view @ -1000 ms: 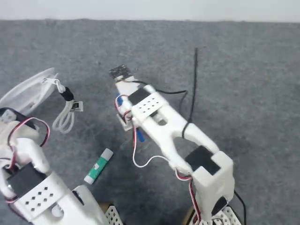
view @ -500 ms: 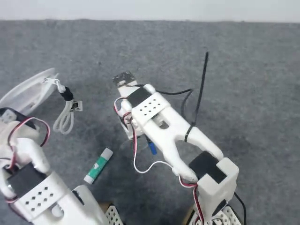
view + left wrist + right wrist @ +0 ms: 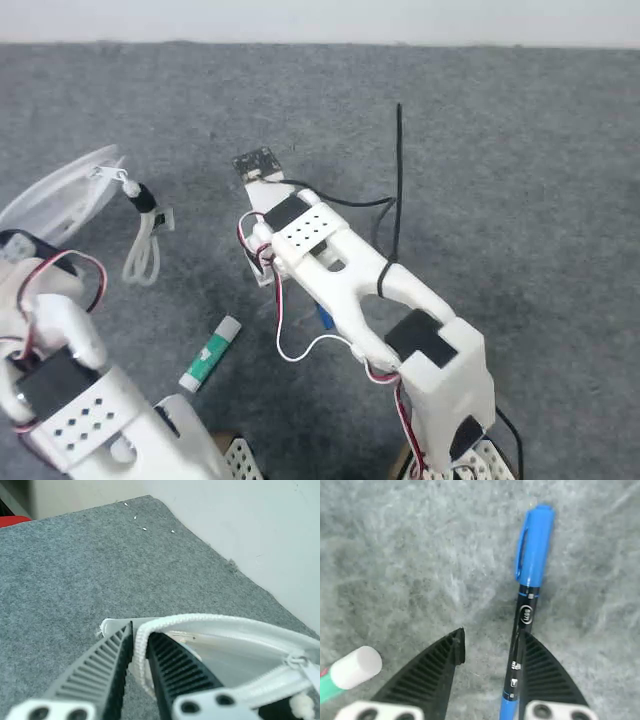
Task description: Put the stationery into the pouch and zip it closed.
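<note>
My right jaws stand spread over the blue pen (image 3: 527, 605), which lies on the table (image 3: 395, 530) just beside one jaw. I should shift sideways to centre the barrel, lower, then close. My left jaws pinch the pouch (image 3: 225, 645) rim, mouth open.

Grey felt table (image 3: 520, 150) — green glue stick (image 3: 210, 355), blue pen (image 3: 534, 555) lying on it; clear pouch (image 3: 60, 195) held above, white cord loop (image 3: 150, 232) hanging from it

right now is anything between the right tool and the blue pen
Nothing visible. The right tool is open over the blue pen, which lies on bare mat just inside one finger; the glue stick sits off to the other side.
</note>
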You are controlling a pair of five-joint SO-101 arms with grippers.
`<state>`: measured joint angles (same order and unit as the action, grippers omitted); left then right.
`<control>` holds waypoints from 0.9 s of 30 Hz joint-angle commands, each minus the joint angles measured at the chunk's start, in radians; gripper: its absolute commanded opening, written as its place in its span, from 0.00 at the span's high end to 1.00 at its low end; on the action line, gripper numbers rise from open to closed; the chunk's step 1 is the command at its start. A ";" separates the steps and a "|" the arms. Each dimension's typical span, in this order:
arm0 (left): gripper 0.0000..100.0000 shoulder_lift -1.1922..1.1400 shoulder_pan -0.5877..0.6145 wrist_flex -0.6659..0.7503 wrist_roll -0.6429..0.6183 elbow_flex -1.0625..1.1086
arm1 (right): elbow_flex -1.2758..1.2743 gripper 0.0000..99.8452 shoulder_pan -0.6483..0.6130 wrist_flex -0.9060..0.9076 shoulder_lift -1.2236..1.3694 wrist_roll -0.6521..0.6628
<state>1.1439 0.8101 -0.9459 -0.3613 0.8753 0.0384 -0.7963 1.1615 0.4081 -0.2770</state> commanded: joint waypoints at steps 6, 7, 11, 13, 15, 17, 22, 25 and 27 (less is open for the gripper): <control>0.99 0.006 0.000 0.044 -0.015 -0.051 | 0.038 0.85 -0.042 -0.045 -0.016 -0.009; 0.99 0.006 0.000 0.044 -0.015 -0.051 | 0.038 0.85 -0.028 -0.058 -0.016 -0.009; 0.99 0.006 0.000 0.044 -0.015 -0.051 | 0.038 0.85 0.022 -0.108 -0.021 -0.009; 0.99 0.006 0.000 0.044 -0.015 -0.050 | 0.038 0.85 0.047 -0.131 -0.021 -0.008; 0.99 0.006 0.000 0.044 -0.015 -0.050 | 0.038 0.85 0.070 -0.154 -0.021 -0.008; 0.99 0.006 0.000 0.044 -0.015 -0.050 | 0.038 0.85 0.087 -0.170 -0.021 -0.008; 0.99 0.006 0.000 0.044 -0.015 -0.050 | 0.038 0.85 0.107 -0.219 -0.005 -0.006; 0.99 0.006 0.000 0.044 -0.015 -0.050 | 0.038 0.85 0.128 -0.259 0.036 0.020; 0.99 0.006 0.000 0.044 -0.015 -0.050 | 0.038 0.85 0.130 -0.277 0.070 0.060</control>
<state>1.1439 0.8101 -0.9459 -0.3613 0.8753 0.0384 -0.6843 0.9206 0.4757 -0.2647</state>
